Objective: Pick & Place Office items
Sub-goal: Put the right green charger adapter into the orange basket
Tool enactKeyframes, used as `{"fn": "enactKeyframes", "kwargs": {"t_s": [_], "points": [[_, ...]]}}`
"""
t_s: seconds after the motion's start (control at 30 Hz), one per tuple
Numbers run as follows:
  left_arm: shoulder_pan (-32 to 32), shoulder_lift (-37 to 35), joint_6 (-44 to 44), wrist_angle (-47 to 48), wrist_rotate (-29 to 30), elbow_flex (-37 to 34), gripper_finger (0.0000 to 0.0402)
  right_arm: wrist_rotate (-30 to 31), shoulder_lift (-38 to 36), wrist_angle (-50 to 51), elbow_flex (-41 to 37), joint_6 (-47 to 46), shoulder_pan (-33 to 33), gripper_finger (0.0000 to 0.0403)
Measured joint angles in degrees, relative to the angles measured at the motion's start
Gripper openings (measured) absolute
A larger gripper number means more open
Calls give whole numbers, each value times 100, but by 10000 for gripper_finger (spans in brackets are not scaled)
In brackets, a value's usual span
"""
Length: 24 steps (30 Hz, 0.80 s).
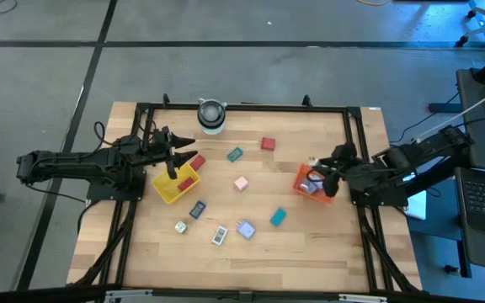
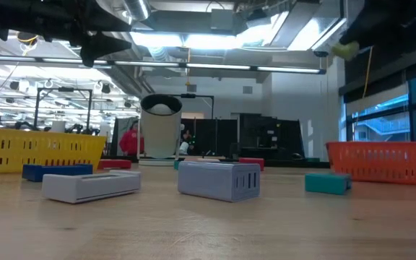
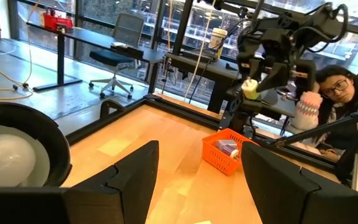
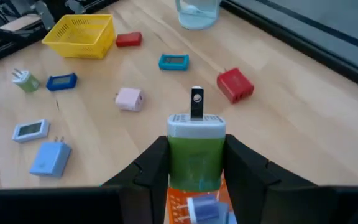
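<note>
Several office items lie loose on the wooden table: a red block [image 1: 268, 144], a teal piece [image 1: 235, 155], a pink one [image 1: 241, 183], a dark blue one [image 1: 198, 209], a pale blue one [image 1: 246, 228] and a white one [image 1: 219, 236]. My right gripper [image 1: 320, 171] hangs above the orange tray [image 1: 306, 187], shut on a green-and-white plug-like item [image 4: 194, 149]. My left gripper [image 1: 179, 156] stands open and level above the yellow tray [image 1: 175, 185], with nothing between its fingers [image 3: 135, 180]. My right gripper pinches the item's green body [image 4: 194, 163] by its two sides between its two fingers [image 4: 151, 165]. The white end with the metal prong [image 4: 196, 102] sticks out past the fingertips. The fingers slant down from the table's right side. The item is lifted clear above the orange tray.
A round white-and-grey cylinder [image 1: 211, 115] stands at the table's far edge. The orange tray holds a pale blue piece [image 4: 204, 208]. A red piece [image 1: 196, 162] lies beside the yellow tray. A black frame [image 1: 242, 108] rims the table. A person [image 3: 331, 93] sits beyond the table's right side.
</note>
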<state>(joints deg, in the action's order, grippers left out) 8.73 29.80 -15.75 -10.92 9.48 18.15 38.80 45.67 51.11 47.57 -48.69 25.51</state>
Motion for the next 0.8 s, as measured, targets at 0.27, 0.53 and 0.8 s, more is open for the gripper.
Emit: {"fn": "enactKeyframes", "kwargs": {"t_s": [0.27, 0.53, 0.8], "points": [[0, 2, 0, -94, -20, 0, 226, 233, -996, -224, -1311, -742, 392, 123], [-2, 2, 28, -118, -18, 0, 226, -116, -1898, -478, -2278, -1128, 551, 123], [0, 2, 2, -137, -18, 0, 226, -1099, -1933, -242, -2517, -1992, 551, 123]]}}
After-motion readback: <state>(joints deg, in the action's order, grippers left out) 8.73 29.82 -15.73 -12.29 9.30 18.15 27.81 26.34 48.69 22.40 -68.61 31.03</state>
